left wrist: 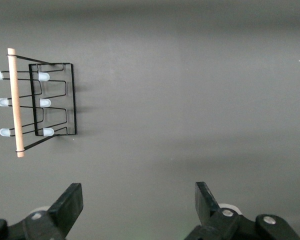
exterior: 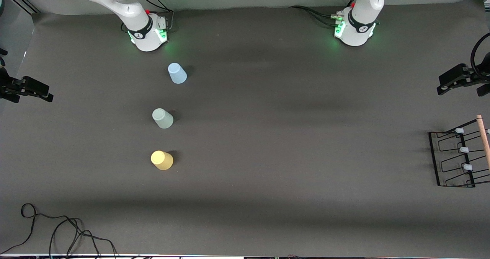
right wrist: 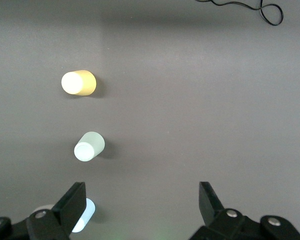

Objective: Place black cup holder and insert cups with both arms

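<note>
We see the right gripper (right wrist: 140, 210) with fingers spread wide, empty, above the dark table (exterior: 268, 136) at the right arm's end. Three small tapered plastic cups stand upside down in a row: light blue cup (exterior: 177, 73), pale green cup (exterior: 162, 118), yellow cup (exterior: 162, 160) nearest the front camera. At the left arm's end stands the black wire cup holder (exterior: 457, 157), with light wooden rod handle and pale-capped pegs; the left gripper (left wrist: 139, 210) is likewise spread.

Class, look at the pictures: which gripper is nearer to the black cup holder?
Left. The left gripper hangs beside the black cup holder at that arm's table end; the right gripper waits at the right arm's end.
</note>
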`<state>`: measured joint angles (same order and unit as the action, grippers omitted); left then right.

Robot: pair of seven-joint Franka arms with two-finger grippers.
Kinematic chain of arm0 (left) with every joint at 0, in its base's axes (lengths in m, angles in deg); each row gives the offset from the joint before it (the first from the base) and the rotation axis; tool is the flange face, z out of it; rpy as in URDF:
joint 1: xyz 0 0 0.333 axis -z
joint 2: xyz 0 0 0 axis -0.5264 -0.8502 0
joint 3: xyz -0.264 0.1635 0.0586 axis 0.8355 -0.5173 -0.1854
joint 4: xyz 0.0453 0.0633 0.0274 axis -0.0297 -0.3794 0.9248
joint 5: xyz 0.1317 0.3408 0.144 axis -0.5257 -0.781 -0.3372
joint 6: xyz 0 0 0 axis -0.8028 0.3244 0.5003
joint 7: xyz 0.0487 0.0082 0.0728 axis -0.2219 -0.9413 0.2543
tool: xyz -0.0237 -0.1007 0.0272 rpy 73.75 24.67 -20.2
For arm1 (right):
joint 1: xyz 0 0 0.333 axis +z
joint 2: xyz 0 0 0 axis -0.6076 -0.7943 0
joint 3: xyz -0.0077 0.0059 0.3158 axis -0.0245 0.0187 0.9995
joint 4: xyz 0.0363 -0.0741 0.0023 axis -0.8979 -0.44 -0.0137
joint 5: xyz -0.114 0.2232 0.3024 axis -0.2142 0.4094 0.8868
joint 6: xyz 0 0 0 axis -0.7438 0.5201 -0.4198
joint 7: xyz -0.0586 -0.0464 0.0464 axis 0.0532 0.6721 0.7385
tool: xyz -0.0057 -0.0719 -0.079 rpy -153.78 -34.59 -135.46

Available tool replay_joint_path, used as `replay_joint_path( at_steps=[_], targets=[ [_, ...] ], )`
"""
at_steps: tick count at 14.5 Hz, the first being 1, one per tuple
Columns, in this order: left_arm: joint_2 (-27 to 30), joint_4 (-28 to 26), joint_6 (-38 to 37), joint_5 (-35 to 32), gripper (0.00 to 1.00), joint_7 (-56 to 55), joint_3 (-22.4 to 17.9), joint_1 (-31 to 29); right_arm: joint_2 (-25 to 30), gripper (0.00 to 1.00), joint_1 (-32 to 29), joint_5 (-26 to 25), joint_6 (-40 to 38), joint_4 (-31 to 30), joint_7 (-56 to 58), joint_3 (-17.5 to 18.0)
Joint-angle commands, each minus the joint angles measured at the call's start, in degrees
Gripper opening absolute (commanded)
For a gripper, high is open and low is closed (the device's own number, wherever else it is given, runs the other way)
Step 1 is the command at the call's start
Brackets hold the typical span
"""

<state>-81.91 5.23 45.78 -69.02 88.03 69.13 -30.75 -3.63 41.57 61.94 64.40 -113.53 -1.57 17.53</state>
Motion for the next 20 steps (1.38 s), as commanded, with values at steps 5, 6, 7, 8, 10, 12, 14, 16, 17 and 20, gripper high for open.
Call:
replay_joint_path(
  at_steps=[5,6,7,8,10,12,14,16,17,20],
  targets=[
    [-0.4,1.1,-1.3,0.0,1.00,-0.6,0.1,0.5,-1.7,1.00,0.3,-0.3,-1.2,3.3,-0.6,-0.2],
    [-0.6,1.1,-1.1,-0.1,1.00,0.1,0.1,0.2,-1.7,1.00,0.4,-0.3,-1.2,3.1,-1.3,-0.2],
    [-1.4,1.4,-0.5,-0.4,1.00,0.2,0.1,0.0,-1.7,1.00,0.4,-0.4,-1.2,3.2,-1.3,-0.2],
    [-2.4,2.1,-0.2,-0.6,1.00,0.2,0.0,-0.2,-1.7,1.00,0.2,-0.3,-1.3,3.0,-0.8,-0.2],
    [-5.7,4.1,0.8,-0.6,1.00,0.7,-0.6,-1.5,-1.7,1.00,0.1,-0.3,-1.3,3.0,-0.6,-0.3],
    [-8.9,6.0,1.8,-0.4,1.00,2.5,-0.6,-4.9,-1.7,1.00,0.1,-0.3,-1.3,3.0,-0.6,-0.3],
    [-13.5,10.3,1.7,-0.4,1.00,5.0,-0.6,-7.5,-1.7,1.00,0.1,-0.3,-1.3,3.0,-0.6,-0.3],
    [-16.7,13.4,1.8,-0.5,1.00,10.1,-0.6,-10.2,-1.7,1.00,0.1,-0.3,-1.3,3.0,-0.6,-0.3],
    [-17.9,13.7,2.5,-0.5,1.00,13.1,-0.6,-12.5,-1.7,1.00,0.1,-0.3,-1.3,3.0,-0.6,-0.3],
    [-21.2,12.9,12.1,-0.5,1.00,19.3,-0.6,-17.7,-1.7,1.00,0.0,-0.3,-1.3,3.0,-0.6,-0.3]
  ],
)
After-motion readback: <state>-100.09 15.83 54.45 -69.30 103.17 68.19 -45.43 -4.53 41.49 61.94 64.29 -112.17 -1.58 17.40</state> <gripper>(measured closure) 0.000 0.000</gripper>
